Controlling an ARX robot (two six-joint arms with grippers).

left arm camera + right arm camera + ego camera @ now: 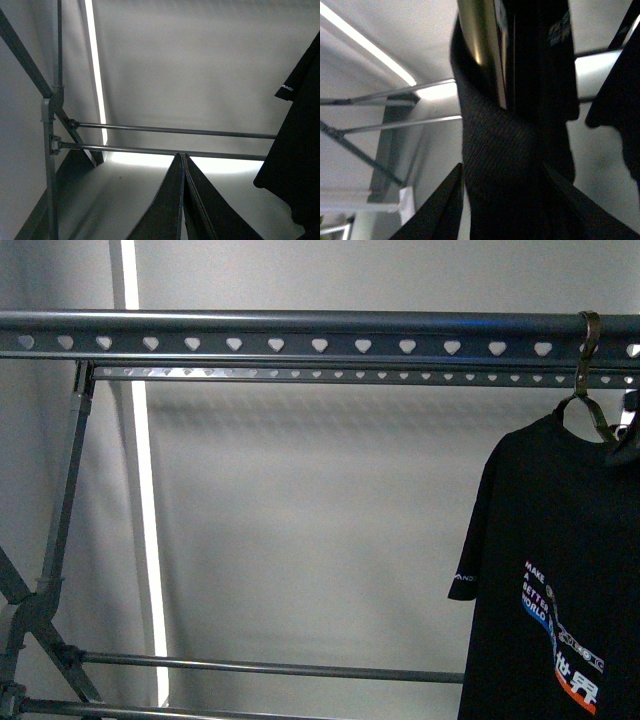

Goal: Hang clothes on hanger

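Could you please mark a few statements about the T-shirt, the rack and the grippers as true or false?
1. The T-shirt hangs from the rack's top rail by a hook. True.
2. The shirt hangs at the rack's left end. False: it is at the right.
3. The left gripper is shut and holds nothing. True.
4. The rail's holes are round. False: they are heart-shaped.
5. The shirt is plain. False: it bears print.

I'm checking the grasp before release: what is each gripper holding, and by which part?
The right gripper has the T-shirt's collar fabric between its fingers, with the coat hanger alongside. The left gripper is shut on nothing.
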